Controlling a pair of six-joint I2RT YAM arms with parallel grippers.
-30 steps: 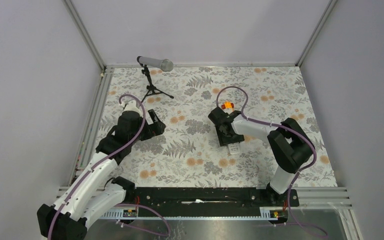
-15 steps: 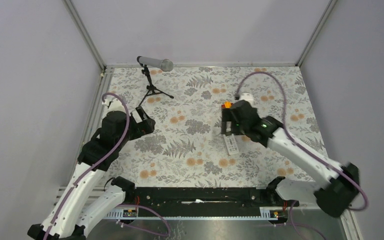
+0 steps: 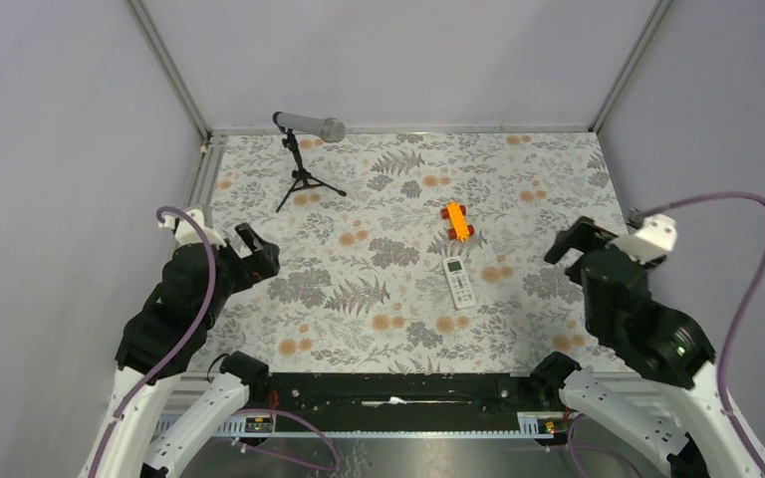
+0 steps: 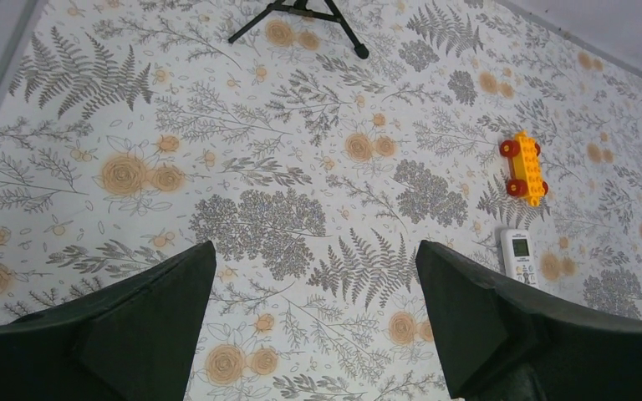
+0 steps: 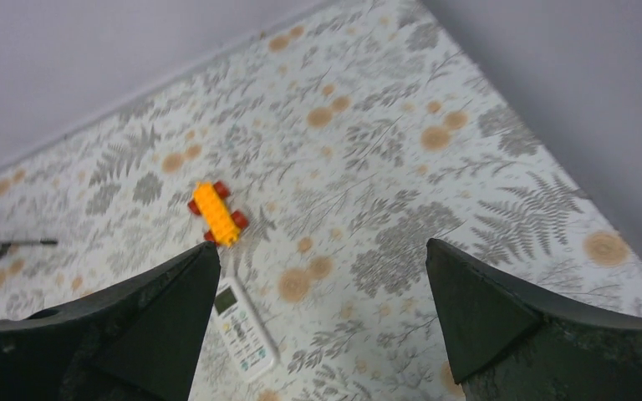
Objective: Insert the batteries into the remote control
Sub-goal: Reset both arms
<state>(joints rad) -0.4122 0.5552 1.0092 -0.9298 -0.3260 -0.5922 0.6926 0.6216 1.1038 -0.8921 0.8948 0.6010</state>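
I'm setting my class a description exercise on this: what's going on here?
Nothing is being handled. The left gripper and right gripper both hang open and empty, each at its own side of the table. The remote control lies face up mid-table, just nearer the arms than the orange toy car, not touching it. No batteries show.

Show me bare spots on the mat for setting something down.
Free: the middle stretch between the left gripper and the remote control; the far right corner beyond the toy car; the near strip by the arm bases. Crowded: the car and remote lie close together, and the microphone stand takes the far left.
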